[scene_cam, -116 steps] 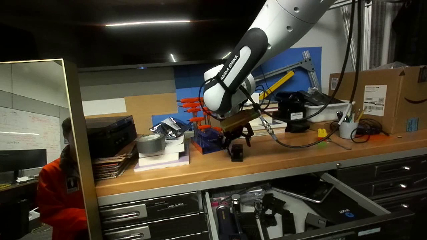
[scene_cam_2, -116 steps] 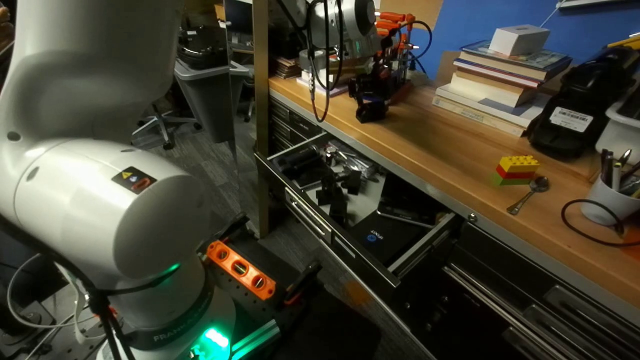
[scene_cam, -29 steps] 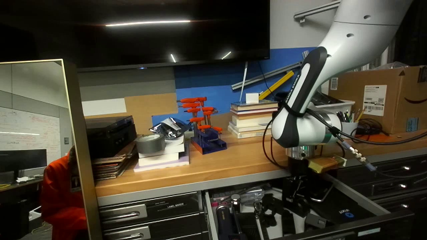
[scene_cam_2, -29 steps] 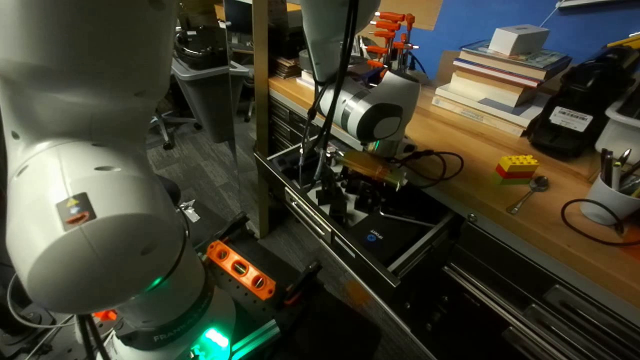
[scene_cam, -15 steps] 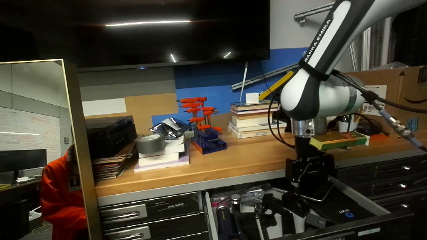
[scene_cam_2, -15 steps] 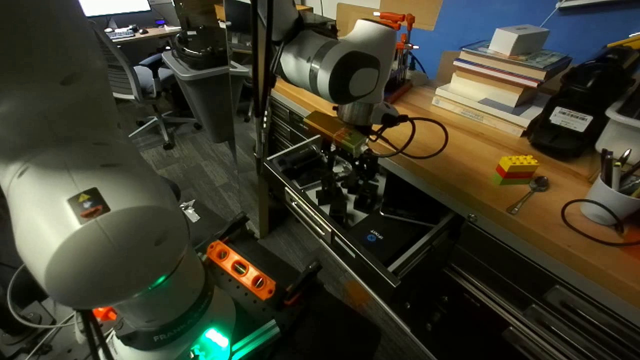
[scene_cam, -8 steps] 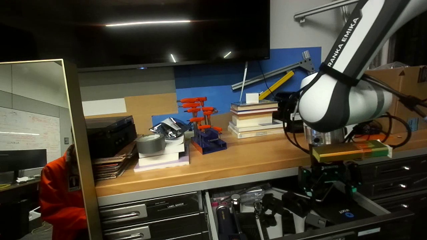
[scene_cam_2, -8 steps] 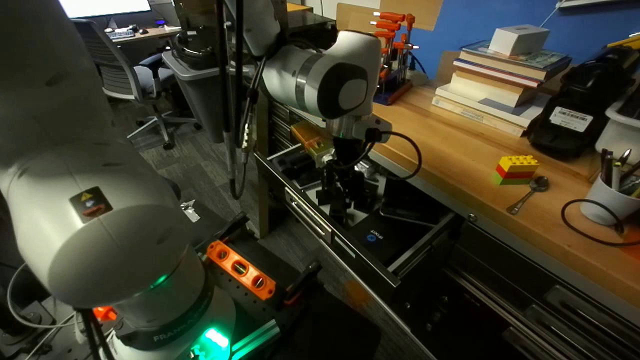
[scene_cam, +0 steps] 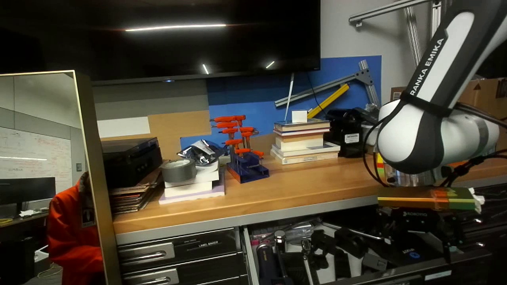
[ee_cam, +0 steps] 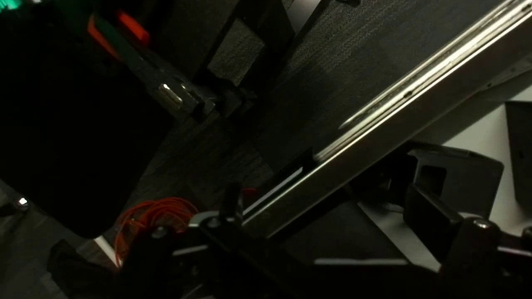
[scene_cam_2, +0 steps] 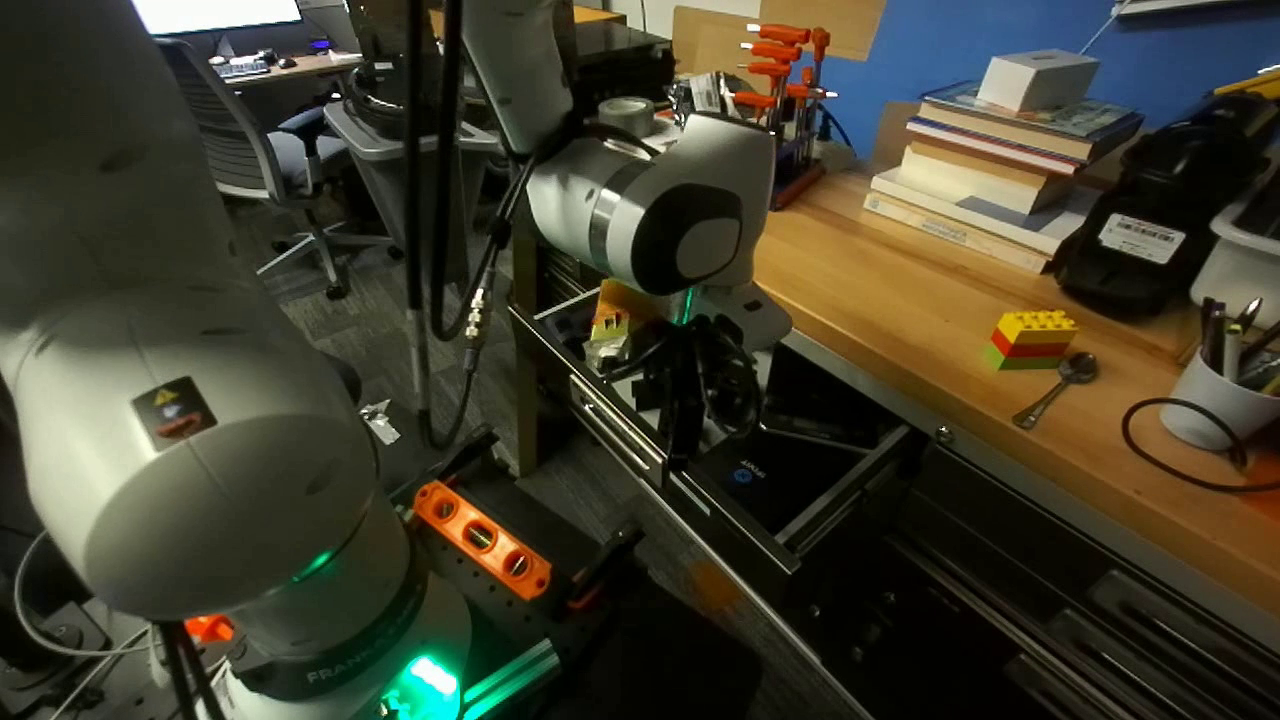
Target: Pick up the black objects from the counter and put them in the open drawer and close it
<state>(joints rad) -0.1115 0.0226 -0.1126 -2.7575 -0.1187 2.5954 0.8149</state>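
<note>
Wrist view, lower frame: our wide, empty jaws have moved near the drawer front [ee_cam: 390, 131]; closing likely follows.

A long, light-brown wooden surface [scene_cam: 301, 182] is stretching, in an exterior view, from about eight o'clock to three o'clock. Below its front edge, between four and five o'clock, a wide, shallow, dark-grey drawer [scene_cam: 250, 259] is standing pulled open; its pale bar handle [scene_cam_2: 612, 428] is showing on the front. Inside the drawer, chunky matte black objects [scene_cam: 351, 242] are lying close together: a partly rounded one is sitting at three o'clock from a knobbly one, and a blocky one is lying at five o'clock from the knobbly one. Whether they are touching is unclear.
</note>
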